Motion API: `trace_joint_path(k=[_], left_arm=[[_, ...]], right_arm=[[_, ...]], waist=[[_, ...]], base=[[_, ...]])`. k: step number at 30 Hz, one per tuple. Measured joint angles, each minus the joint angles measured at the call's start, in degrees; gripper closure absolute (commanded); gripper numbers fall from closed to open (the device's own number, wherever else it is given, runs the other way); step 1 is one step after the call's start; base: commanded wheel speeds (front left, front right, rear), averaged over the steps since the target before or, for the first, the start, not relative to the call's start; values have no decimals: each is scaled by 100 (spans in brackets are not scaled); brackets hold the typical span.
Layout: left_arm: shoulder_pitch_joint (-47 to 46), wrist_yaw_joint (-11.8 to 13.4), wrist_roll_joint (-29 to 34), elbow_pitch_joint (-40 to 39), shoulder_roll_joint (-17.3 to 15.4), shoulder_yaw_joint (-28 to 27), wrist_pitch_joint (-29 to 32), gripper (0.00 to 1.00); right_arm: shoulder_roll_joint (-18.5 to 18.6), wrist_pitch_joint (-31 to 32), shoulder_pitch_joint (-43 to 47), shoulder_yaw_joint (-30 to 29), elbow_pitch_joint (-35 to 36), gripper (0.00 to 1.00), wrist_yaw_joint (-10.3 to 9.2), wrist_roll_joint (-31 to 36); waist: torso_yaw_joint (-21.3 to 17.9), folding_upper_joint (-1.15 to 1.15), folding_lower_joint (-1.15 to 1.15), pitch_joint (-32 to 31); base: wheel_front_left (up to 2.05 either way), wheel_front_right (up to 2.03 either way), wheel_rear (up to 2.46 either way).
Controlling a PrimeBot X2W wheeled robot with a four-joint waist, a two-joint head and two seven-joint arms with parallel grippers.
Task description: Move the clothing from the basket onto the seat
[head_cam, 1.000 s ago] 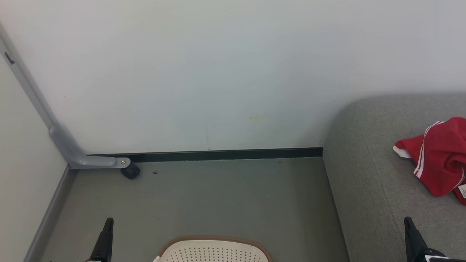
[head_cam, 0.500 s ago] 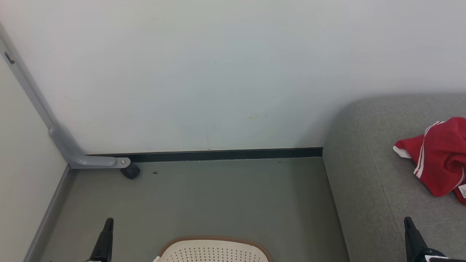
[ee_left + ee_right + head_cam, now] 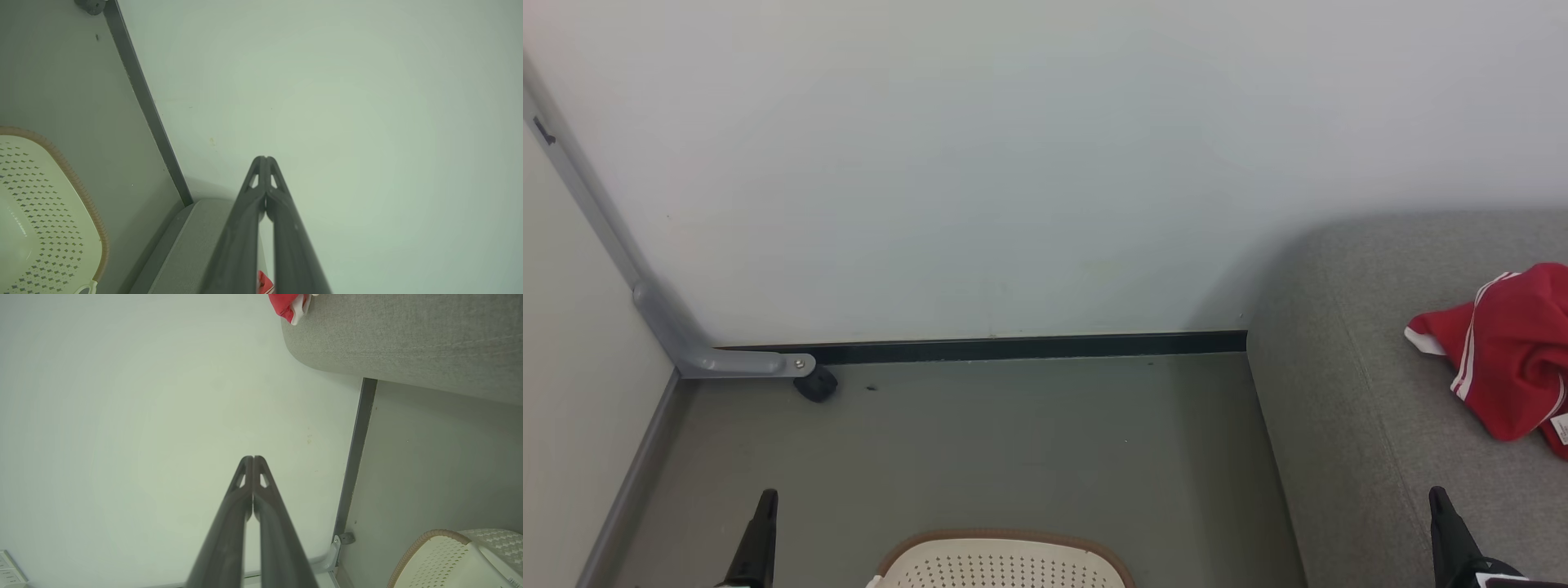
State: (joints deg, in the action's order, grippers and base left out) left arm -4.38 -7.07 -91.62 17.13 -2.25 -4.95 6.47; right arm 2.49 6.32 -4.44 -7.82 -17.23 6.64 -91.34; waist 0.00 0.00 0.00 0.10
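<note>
Clothing [image 3: 1511, 359], red with white stripes, bunched on seat [image 3: 1347, 392], well apart from basket [image 3: 1005, 563]; likely light and limp, pinch a raised fold; left gripper [image 3: 264, 159] and right gripper [image 3: 253, 458] both pressed together, empty.

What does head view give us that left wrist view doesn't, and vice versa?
Head view: the right gripper at lower right, and the red clothing lying bunched on the seat, white stripes legible. Left wrist view: the left gripper seen along its fingers, closed tip to tip and holding nothing, plus more of the basket wall's rows of holes. Both: basket, seat corner, black baseboard, floor, wall, a bit of the clothing.
</note>
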Motion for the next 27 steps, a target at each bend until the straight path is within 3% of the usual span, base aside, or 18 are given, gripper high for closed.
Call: trace_joint_path(k=[27], left_arm=[[0, 0, -1, 2, 0, 0, 0, 100]], right_arm=[[-1, 0, 0, 1, 0, 100, 0, -1]], waist=[[0, 0, 0, 0]], base=[[0, 0, 0]])
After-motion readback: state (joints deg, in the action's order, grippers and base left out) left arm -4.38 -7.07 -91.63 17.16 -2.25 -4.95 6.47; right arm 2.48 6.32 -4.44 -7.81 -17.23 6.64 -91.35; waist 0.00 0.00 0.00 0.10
